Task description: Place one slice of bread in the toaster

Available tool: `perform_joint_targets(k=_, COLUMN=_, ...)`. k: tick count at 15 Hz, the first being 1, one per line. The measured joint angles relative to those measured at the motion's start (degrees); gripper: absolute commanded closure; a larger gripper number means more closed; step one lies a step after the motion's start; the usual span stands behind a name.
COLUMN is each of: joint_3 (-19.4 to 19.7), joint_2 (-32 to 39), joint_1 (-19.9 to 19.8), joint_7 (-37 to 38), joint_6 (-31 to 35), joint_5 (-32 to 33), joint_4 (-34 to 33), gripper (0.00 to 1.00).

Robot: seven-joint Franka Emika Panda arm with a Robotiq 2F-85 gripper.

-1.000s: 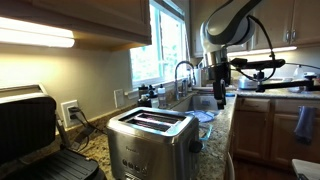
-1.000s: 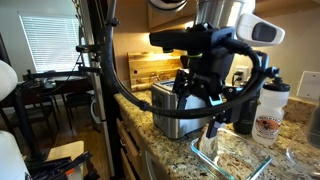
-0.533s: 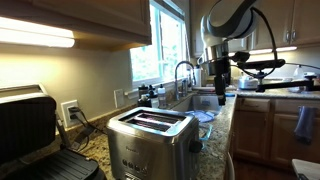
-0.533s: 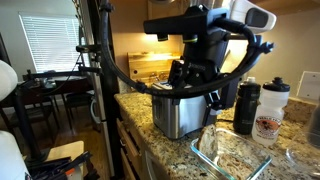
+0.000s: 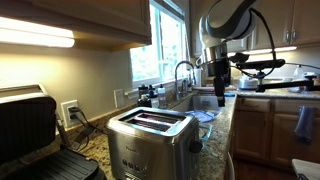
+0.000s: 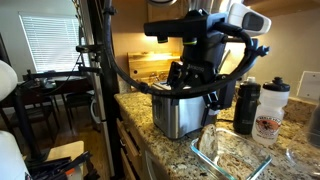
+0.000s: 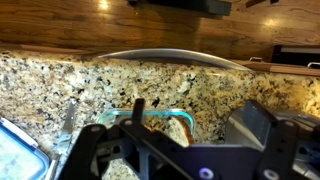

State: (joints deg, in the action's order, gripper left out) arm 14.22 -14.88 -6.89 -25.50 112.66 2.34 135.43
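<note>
The brushed steel toaster (image 5: 150,137) stands on the granite counter with both top slots empty; it also shows behind the arm in an exterior view (image 6: 178,113). A tan slice of bread (image 7: 166,129) lies in a clear glass dish (image 7: 118,115) with a teal rim. The same dish (image 6: 232,155) sits on the counter in front of the toaster. My gripper (image 7: 196,126) hangs open well above the dish and holds nothing. It shows in both exterior views (image 5: 220,90) (image 6: 213,108), to the side of the toaster.
A black hinged grill press (image 5: 30,130) stands beside the toaster. A sink with a faucet (image 5: 183,75) lies behind the gripper. A black bottle (image 6: 245,108) and a white bottle (image 6: 270,110) stand behind the dish. A blue-lidded container (image 7: 15,150) lies nearby.
The arm rose a little above the glass dish between one second and half a second ago. It has held still since.
</note>
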Motion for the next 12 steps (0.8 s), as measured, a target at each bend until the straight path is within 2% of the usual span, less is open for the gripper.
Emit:
perform_joint_targets(k=6, joint_3=-0.10, joint_2=0.47, joint_1=0.01, joint_7=0.00, joint_6=0.04, joint_5=-0.14, joint_4=0.00, gripper=0.00)
perform_joint_targets(k=12, joint_3=-0.69, joint_2=4.10, joint_1=0.08, joint_7=0.00, joint_6=0.45, joint_5=-1.65, joint_4=-0.71, gripper=0.00)
